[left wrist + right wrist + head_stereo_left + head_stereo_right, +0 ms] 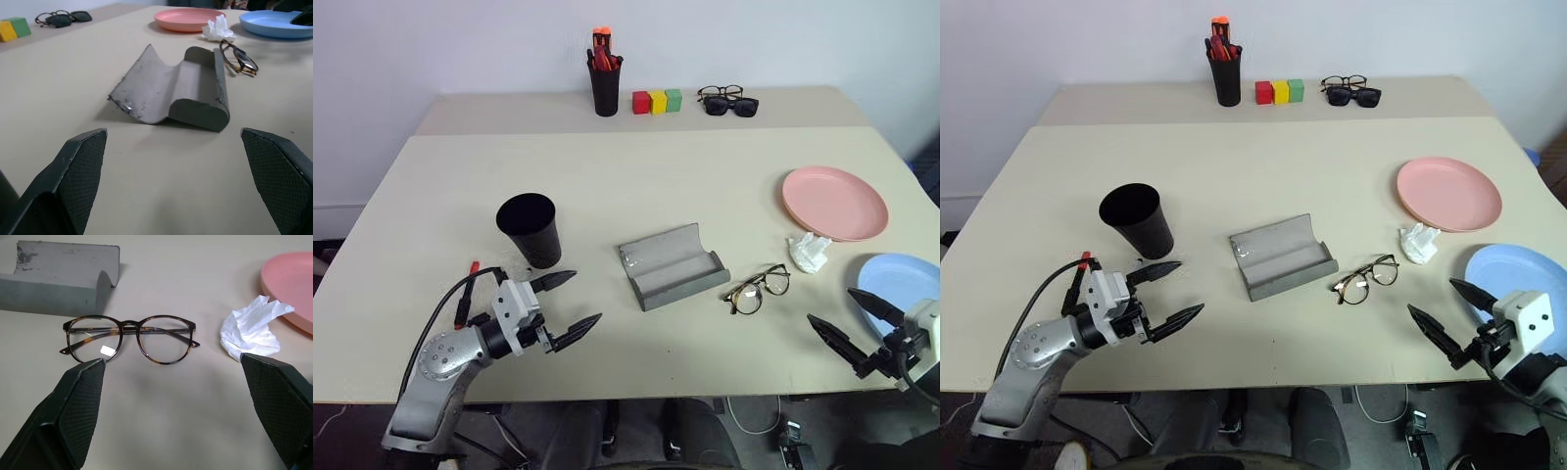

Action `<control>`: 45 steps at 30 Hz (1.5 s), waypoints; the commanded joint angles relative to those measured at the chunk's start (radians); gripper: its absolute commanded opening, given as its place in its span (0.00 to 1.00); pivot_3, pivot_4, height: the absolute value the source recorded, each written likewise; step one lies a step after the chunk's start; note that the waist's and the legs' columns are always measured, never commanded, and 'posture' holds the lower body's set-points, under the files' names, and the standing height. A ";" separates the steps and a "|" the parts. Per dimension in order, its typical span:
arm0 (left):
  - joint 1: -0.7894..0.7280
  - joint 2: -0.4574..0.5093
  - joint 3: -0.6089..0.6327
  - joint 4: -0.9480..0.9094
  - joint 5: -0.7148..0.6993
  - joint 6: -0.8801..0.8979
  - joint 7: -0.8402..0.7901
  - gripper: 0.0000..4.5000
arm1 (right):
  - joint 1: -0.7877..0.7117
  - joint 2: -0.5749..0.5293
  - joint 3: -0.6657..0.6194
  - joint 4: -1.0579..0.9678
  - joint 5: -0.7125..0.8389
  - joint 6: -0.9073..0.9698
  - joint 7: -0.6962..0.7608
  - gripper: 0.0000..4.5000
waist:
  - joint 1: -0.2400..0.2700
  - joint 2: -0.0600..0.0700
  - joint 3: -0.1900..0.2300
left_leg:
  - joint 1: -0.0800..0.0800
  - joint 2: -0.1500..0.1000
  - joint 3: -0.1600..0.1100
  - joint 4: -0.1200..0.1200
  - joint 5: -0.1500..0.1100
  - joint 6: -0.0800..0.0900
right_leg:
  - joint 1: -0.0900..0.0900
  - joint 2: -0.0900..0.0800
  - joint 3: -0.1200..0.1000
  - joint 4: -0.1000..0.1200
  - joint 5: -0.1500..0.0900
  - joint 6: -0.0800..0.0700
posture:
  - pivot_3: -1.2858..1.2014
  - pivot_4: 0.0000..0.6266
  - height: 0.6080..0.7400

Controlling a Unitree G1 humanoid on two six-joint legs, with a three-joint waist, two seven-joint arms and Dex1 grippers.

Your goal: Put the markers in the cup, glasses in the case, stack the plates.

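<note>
The black cup stands upright at the left of the table. A slim dark marker with a red cap lies just in front of it, partly behind my left arm. My left gripper is open and empty, level above the table, facing the open grey case. The round wire-rimmed glasses lie folded to the right of the case. My right gripper is open and empty, facing the glasses. The pink plate and the blue plate lie apart at the right.
A crumpled white tissue lies between the glasses and the pink plate. At the back stand a black holder of orange-red pens, three coloured blocks, and black sunglasses with black-framed glasses.
</note>
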 commanded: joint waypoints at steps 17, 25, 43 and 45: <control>0.017 0.008 0.046 0.049 -0.004 -0.089 -0.030 1.00 | -0.039 -0.004 0.065 -0.170 0.006 0.075 -0.087 1.00 | -0.002 0.000 0.000 | 0.000 0.000 0.000 0.000 0.000 0.000 | -0.001 0.000 0.000 0.000 0.000 0.000 | 0.52 0.24 1.00; 0.040 0.058 0.134 -0.013 -0.062 -0.033 -0.014 1.00 | -0.112 -0.063 0.108 -0.166 -0.004 0.054 -0.030 1.00 | -0.001 -0.001 0.000 | 0.000 0.000 0.000 0.000 0.000 0.000 | -0.002 0.000 0.000 0.000 0.000 0.000 | 0.52 0.24 1.00; 0.079 0.142 0.356 -0.393 -0.506 0.862 0.571 1.00 | -0.331 -0.129 0.293 -0.101 0.104 -0.083 0.376 1.00 | 0.001 -0.008 0.004 | 0.001 0.000 0.000 0.005 0.000 0.001 | 0.000 0.000 0.000 0.003 0.000 0.000 | 0.52 0.24 1.00; 0.025 0.168 0.332 -0.379 -0.503 0.939 0.618 1.00 | -0.348 -0.117 0.313 -0.092 0.105 -0.085 0.378 1.00 | 0.001 -0.009 0.004 | 0.001 0.000 0.000 0.005 0.000 0.001 | 0.000 0.000 0.000 0.004 0.000 0.000 | 0.52 0.24 1.00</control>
